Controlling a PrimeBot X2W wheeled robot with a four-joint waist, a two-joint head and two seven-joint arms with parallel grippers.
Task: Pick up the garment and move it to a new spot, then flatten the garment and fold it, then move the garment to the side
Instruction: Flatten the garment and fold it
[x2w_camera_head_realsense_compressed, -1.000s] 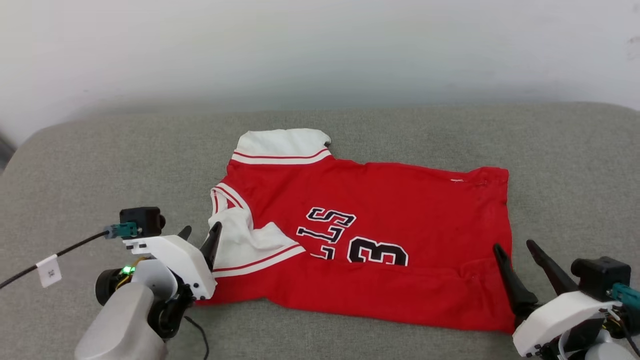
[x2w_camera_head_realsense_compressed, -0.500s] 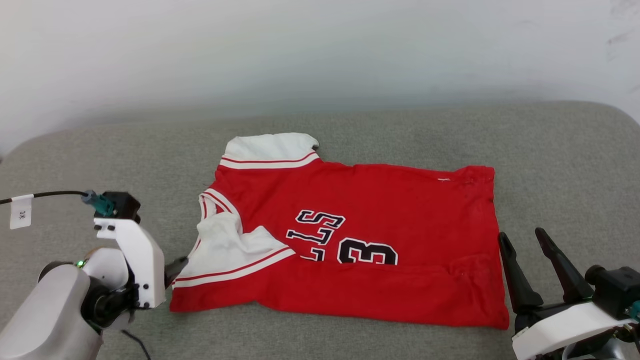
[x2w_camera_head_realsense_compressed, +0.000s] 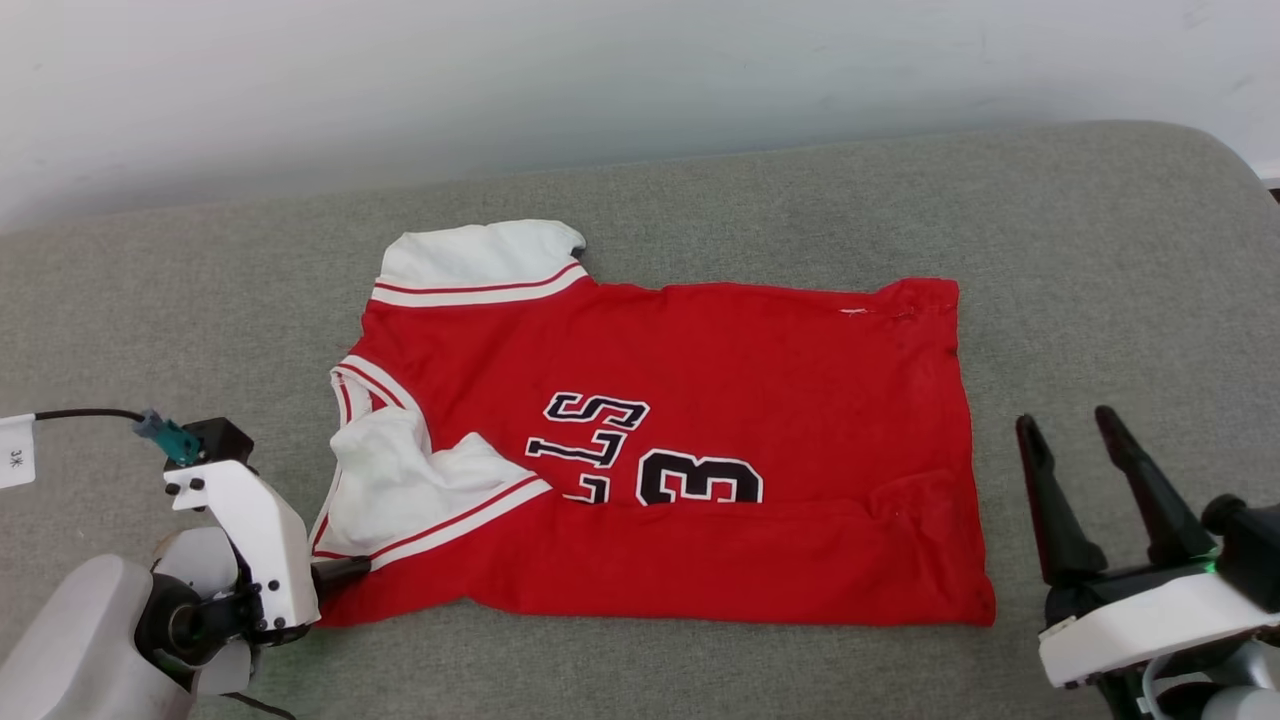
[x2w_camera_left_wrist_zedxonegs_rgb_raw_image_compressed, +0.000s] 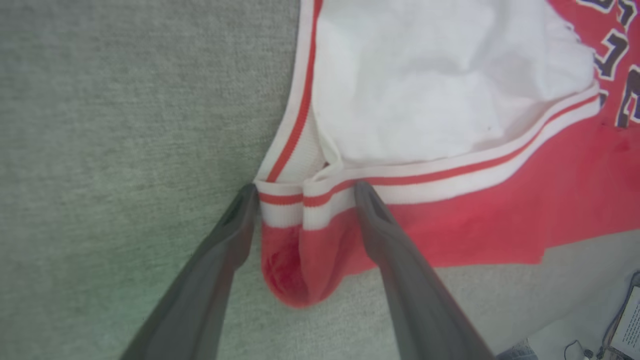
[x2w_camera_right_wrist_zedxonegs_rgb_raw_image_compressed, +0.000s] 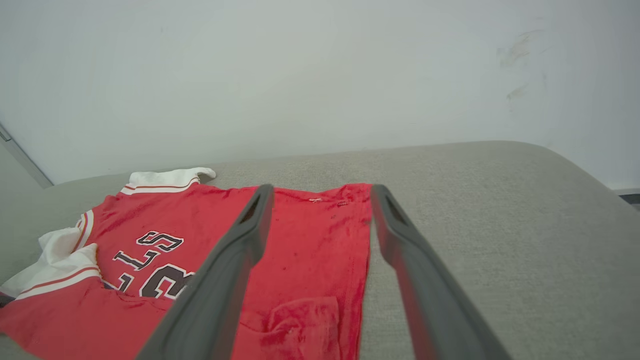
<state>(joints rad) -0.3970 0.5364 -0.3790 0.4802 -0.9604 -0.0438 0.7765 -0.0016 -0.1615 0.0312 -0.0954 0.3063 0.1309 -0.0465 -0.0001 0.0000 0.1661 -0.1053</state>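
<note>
A grey fabric cushion (x2w_camera_head_realsense_compressed: 1120, 260) is lying against a plain white wall (x2w_camera_head_realsense_compressed: 640, 70), which is showing faint scuff marks (x2w_camera_right_wrist_zedxonegs_rgb_raw_image_compressed: 520, 47).

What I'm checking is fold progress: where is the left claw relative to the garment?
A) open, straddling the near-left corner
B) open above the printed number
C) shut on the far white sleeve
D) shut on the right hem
A: the left wrist view shows the left claw open, one finger either side of the garment at its folded corner.
</note>
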